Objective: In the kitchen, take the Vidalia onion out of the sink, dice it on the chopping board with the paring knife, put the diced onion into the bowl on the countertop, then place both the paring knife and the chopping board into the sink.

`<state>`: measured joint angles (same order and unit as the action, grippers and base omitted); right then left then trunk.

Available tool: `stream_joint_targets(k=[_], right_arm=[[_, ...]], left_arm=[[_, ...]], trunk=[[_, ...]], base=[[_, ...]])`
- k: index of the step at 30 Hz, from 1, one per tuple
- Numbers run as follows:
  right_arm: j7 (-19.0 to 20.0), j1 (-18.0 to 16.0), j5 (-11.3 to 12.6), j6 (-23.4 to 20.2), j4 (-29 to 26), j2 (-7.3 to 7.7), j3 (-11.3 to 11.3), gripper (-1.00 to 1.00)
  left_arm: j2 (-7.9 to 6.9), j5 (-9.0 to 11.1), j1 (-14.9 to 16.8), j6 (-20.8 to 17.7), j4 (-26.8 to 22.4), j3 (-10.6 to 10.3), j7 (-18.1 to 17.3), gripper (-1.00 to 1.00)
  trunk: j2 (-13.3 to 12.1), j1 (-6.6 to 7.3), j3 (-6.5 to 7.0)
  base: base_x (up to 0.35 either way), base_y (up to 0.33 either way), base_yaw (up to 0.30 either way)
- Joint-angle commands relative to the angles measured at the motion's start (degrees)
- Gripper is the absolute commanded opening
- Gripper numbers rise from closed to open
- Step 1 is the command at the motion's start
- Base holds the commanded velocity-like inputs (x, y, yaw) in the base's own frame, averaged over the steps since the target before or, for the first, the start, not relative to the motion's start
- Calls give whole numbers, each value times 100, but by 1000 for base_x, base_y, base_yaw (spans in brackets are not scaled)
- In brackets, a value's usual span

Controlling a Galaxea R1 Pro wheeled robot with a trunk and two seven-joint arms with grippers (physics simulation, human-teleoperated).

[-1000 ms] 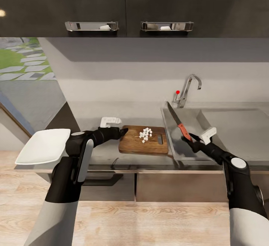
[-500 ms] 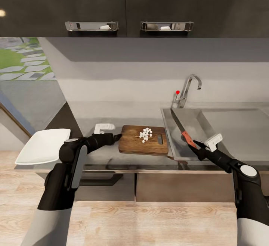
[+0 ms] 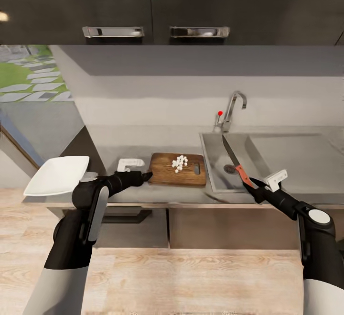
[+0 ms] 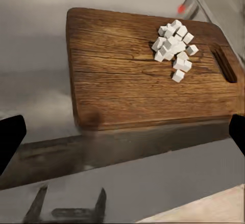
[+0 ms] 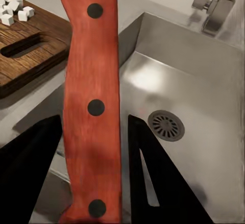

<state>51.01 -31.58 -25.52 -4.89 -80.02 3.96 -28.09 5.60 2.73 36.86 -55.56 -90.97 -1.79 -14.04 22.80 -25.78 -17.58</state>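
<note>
- Whole head view has shifted since the earlier frames, so the camera moved; the right gripper (image 3: 250, 184) has also pulled back toward the counter's front edge and carries the paring knife (image 3: 235, 162) with it, while the left gripper (image 3: 147, 175) has drawn back from the chopping board (image 3: 177, 168).
- Paring knife: orange-red handle (image 5: 92, 106) clamped between the two dark fingers (image 5: 153, 168) of the right gripper, jaws closed on it; three dark rivets show on the handle.
- In the head view the dark blade points up and away, out over the sink (image 3: 215, 181), above the basin near the round drain (image 3: 230, 168).
- Diced onion (image 3: 179, 162): small white cubes in a loose pile on the chopping board, near the slot-shaped handle hole (image 4: 224, 64).
- Chopping board lies flat on the countertop (image 3: 119, 147), just left of the sink, hole end toward the sink.
- Left gripper sits low just beside the board's left end, not touching it; fingertips (image 4: 10, 137) stand wide apart at the picture's edges in the left wrist view, nothing between them.
- Bowl (image 3: 57, 175): white square dish at the countertop's far left end, well apart from the board.
- Chrome tap (image 3: 231, 108) with red knob (image 3: 220, 113) stands behind the sink.
- Dark upper cabinets (image 3: 153, 4) with metal handles above; wood floor (image 3: 181, 276) below.
</note>
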Motion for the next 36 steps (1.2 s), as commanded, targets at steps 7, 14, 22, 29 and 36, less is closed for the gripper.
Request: stream_joint_targets(k=[7, 14, 22, 29, 36], right_arm=[[-315, -6, -4, -775, -141, -1, 5, -100], [-254, -6, -5, -776, -170, -4, 5, -100], [-321, -6, -5, -776, -172, -10, 17, -100], [-604, -6, -5, -776, -172, -17, 56, -100], [-618, -6, -5, -769, -172, -18, 132, -100]], left_arm=[[3, 27, 6, -34, -4, 4, 7, 100], [3, 26, 6, -34, -6, 4, 7, 100], [-6, 32, -17, -38, 3, -13, 3, 100], [-250, 29, -1060, 2042, 35, 54, -11, 100], [-262, 32, -2239, 3396, 254, 56, -30, 100]], trunk=[[12, 0, -11], [12, 0, -11], [12, 0, -11], [12, 0, -11], [12, 0, -11]], base=[[-278, -137, 0], [-182, -26, 0], [-117, -1, 0], [-5, 0, 0], [0, 0, 0]])
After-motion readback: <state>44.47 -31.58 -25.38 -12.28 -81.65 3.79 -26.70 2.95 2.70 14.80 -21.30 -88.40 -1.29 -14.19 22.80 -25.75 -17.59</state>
